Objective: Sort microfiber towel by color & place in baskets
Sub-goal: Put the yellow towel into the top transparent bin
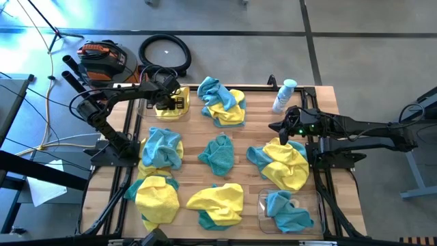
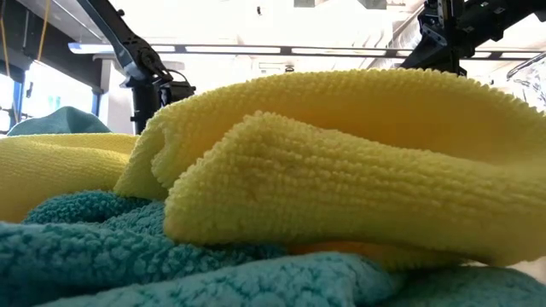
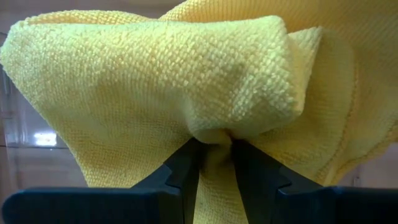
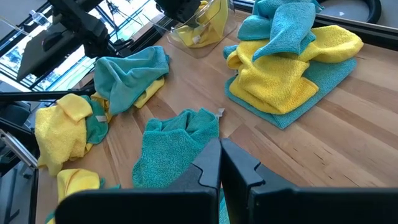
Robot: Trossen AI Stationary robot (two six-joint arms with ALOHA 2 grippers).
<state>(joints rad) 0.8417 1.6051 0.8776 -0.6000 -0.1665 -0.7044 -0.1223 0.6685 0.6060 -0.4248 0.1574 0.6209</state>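
With its 2 dark fingers (image 3: pixel 186 171) pinched tight on a fold of yellow towel (image 3: pixel 186 93), the left gripper (image 1: pixel 168 94) sits over the far-left clear basket (image 1: pixel 179 112) at the table's back edge, and the cloth bunches right there inside the bin's walls (the left wrist view is almost nothing but fuzzy yellow weave). Across the table, the right gripper (image 1: pixel 280 127) hovers just behind the yellow-and-teal heap (image 1: pixel 283 162) on the right side, its fingers (image 4: pixel 214 163) pressed together with nothing between them.

Moving outward along the wooden table (image 1: pixel 256 116): a teal towel (image 1: pixel 219 154) lies crumpled at the centre, and the right wrist view looks at it on a slant. Behind it sits a stack of teal and yellow cloths (image 1: pixel 221 101), with a white-and-blue spray bottle (image 1: pixel 283 95) standing just to its right. On the left, a teal towel drapes over yellow (image 1: pixel 162 148), and nearer the front edge lie a yellow bundle (image 1: pixel 157 198) and a yellow towel over teal (image 1: pixel 217 203). The second basket (image 1: pixel 263 203) sits at the front right, holding teal cloth (image 1: pixel 288 210).

Down at table height, it's all close-up terry: a folded yellow towel (image 2: pixel 341 162) resting on teal (image 2: pixel 128 256).
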